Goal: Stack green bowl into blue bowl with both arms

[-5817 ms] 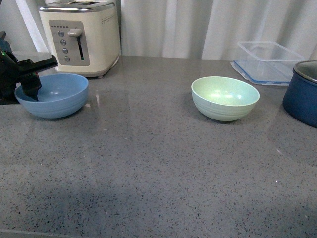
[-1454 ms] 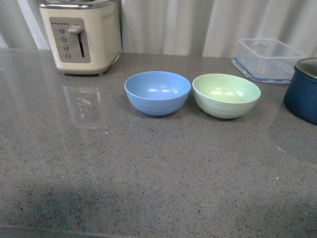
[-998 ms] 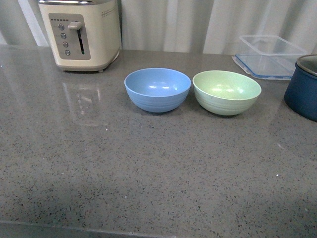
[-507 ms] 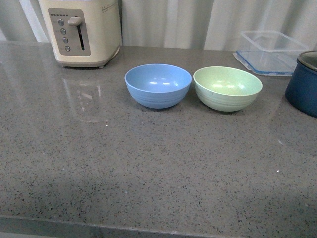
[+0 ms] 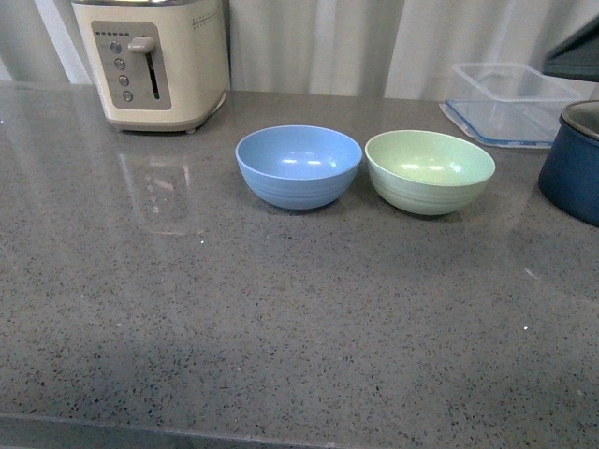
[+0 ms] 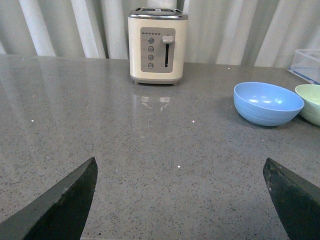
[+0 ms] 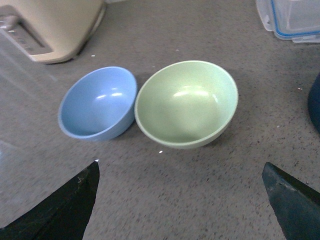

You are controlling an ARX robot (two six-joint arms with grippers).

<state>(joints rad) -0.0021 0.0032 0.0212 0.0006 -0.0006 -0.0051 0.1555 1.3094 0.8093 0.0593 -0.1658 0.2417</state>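
Right gripper (image 7: 180,169), spread and empty, hovers above the green bowl (image 5: 430,171), its arm (image 5: 573,51) newly showing at upper right of the front view; blue bowl (image 5: 298,166) sits just left of that bowl, mid-frame on the worktop (image 5: 281,318); left gripper (image 6: 180,162) likewise released; pickup looks imminent.
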